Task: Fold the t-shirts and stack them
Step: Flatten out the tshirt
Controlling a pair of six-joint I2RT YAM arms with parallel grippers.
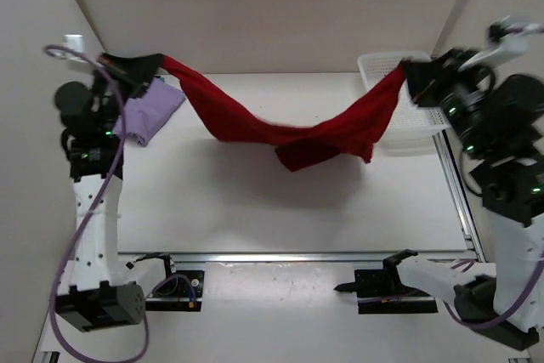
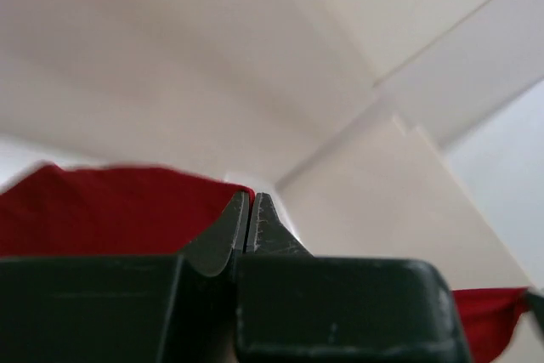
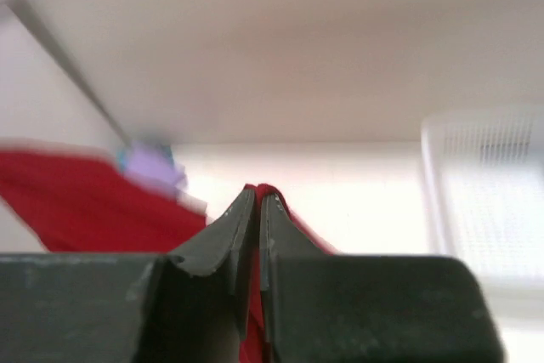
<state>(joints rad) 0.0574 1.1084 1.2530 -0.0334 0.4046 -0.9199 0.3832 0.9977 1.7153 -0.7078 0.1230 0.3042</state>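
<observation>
The deep red t-shirt hangs stretched between both grippers above the table, sagging in the middle. My left gripper is shut on its left end at the far left; the cloth shows beside the jaws in the left wrist view. My right gripper is shut on its right end at the far right; red cloth sits between the jaws in the right wrist view. The lavender purple t-shirt lies folded on the table at the far left, with a teal edge showing by it.
A white plastic mesh basket stands at the far right of the table, partly under the right gripper. A metal rail runs along the near edge by the arm bases. White walls close in the back and sides.
</observation>
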